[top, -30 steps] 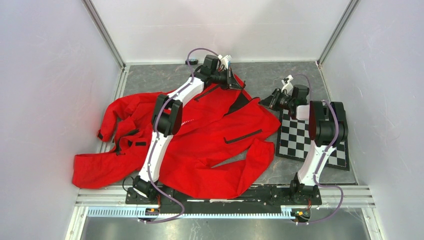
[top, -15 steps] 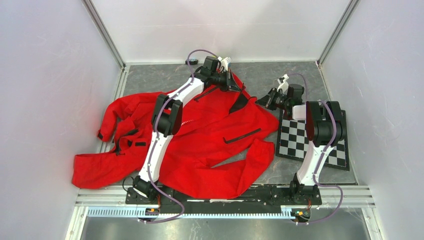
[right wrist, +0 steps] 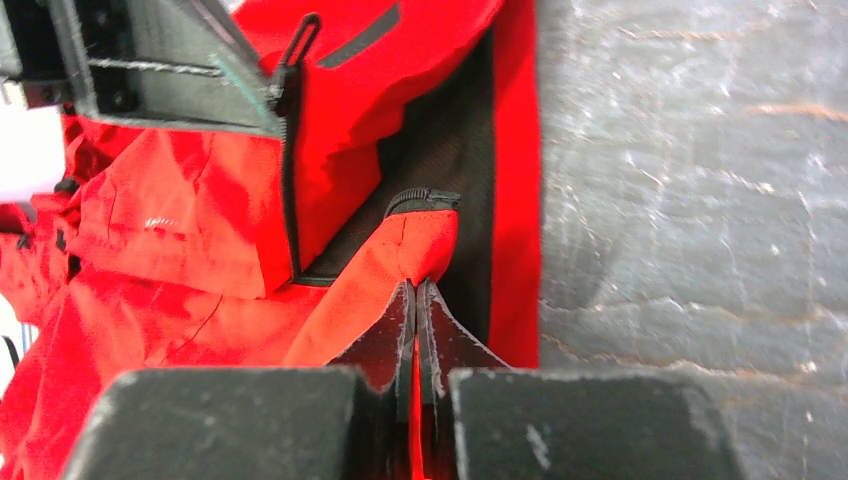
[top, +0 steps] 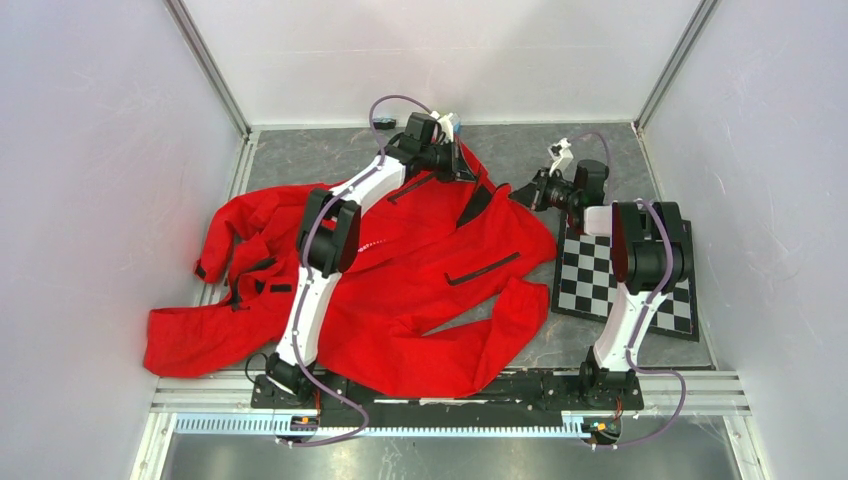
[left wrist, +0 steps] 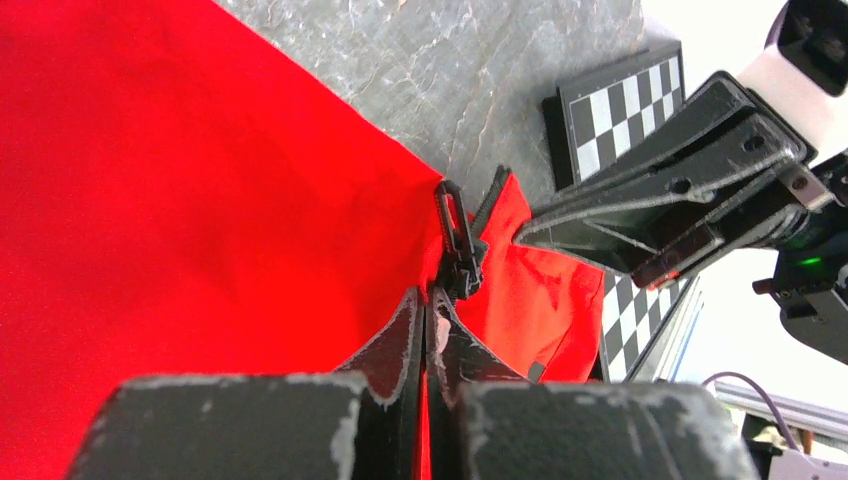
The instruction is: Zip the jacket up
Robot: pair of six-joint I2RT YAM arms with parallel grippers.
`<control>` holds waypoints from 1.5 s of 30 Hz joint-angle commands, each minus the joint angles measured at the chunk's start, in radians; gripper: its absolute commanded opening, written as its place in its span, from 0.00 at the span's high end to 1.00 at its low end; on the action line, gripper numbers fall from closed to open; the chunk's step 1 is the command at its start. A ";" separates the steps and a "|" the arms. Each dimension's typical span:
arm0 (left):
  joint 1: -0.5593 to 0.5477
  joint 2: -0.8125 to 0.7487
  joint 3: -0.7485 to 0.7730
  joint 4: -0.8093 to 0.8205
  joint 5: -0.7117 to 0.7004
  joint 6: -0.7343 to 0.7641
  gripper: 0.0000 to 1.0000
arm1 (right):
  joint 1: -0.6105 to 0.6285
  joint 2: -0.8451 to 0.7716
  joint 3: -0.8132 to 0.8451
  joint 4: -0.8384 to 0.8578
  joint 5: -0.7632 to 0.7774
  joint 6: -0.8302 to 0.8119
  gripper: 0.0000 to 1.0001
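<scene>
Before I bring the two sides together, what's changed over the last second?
The right pincer, shut on one front edge of the jacket, moved left and farther away, toward the left pincer, drawing that edge along. The left pincer barely shifted and stays shut on the other edge by the zipper slider. The sleeves and checkerboard stayed put.

jacket (top: 420,290) sprawled across centre, checkerboard (top: 585,285) at right

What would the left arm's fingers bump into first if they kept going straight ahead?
Most likely the black zipper pull on the red jacket, just beyond the left fingers. Past it lies bare table; the right fingers look off to one side, though depth is unclear.
</scene>
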 commanded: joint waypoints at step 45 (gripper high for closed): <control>-0.042 -0.086 -0.022 0.103 -0.084 -0.009 0.98 | 0.102 0.159 -0.090 0.976 -0.022 0.844 0.69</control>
